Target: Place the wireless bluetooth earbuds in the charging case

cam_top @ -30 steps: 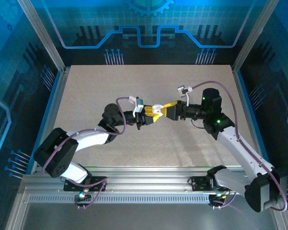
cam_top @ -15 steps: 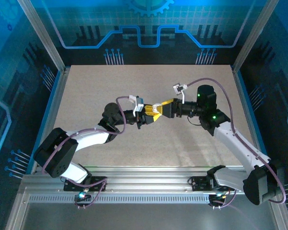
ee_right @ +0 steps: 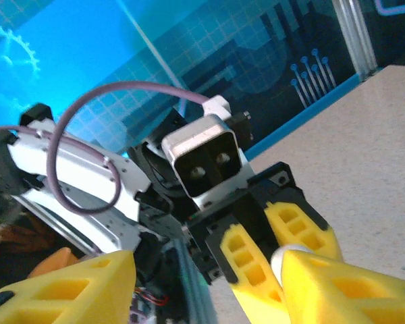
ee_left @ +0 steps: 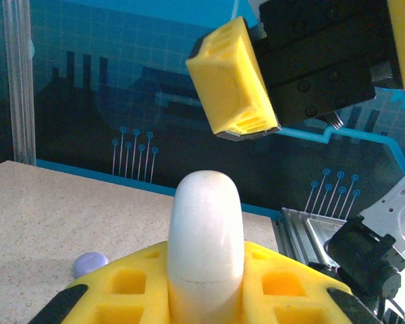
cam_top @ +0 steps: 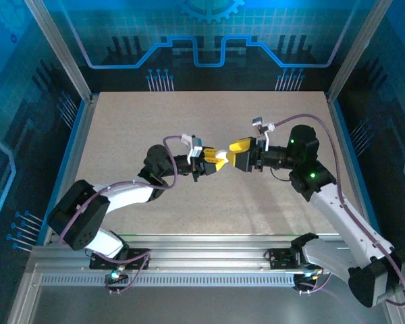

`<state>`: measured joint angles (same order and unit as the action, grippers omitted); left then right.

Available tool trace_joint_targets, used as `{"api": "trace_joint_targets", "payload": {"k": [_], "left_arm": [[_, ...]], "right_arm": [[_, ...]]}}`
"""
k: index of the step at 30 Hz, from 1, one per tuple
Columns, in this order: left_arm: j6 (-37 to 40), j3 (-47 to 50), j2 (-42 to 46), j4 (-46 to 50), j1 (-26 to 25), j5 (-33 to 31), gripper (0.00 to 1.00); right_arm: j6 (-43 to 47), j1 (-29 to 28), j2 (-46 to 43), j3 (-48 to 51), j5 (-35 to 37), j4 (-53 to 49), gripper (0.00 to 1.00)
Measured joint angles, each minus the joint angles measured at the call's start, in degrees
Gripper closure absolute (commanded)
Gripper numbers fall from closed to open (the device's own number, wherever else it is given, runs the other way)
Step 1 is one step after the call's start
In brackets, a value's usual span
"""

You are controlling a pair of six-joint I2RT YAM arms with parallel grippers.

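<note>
The white, pill-shaped charging case [ee_left: 206,229] stands up between the yellow fingers of my left gripper [ee_left: 206,287], which is shut on it; a thin seam line runs across the case and the lid looks closed. From above, the left gripper [cam_top: 219,160] holds the case [cam_top: 221,156] over the middle of the table. My right gripper [cam_top: 236,156] faces it from the right, a small gap away, open and holding nothing. One of its fingers [ee_left: 233,81] hangs above the case. In the right wrist view the case [ee_right: 284,258] sits just behind my right gripper [ee_right: 202,297].
A small pale rounded piece [ee_left: 90,262] lies on the speckled table [cam_top: 155,121] to the left of the case; I cannot tell whether it is an earbud. Aluminium rails [cam_top: 189,253] run along the near edge. Blue panelled walls [cam_top: 209,40] close in the other sides.
The right gripper pushed in to the left against the held case, then drew back to the right. Its jaws have narrowed a little. The left arm has held still.
</note>
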<state>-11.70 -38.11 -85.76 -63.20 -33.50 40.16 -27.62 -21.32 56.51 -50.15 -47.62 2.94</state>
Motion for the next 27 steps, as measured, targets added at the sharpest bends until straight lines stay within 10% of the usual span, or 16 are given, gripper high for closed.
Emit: {"api": "trace_joint_targets", "payload": {"k": [13,27], "left_arm": [[-0.5,0.0,0.0,-1.8,0.0,2.4,0.82],[-1.9,0.0,0.0,-3.1,0.1,3.8,0.83]], "right_arm": [[28.1,0.0,-4.3,6.1,4.6,-3.3,0.41],[33.9,0.7,1.4,3.8,-0.9,-2.5,0.56]]}}
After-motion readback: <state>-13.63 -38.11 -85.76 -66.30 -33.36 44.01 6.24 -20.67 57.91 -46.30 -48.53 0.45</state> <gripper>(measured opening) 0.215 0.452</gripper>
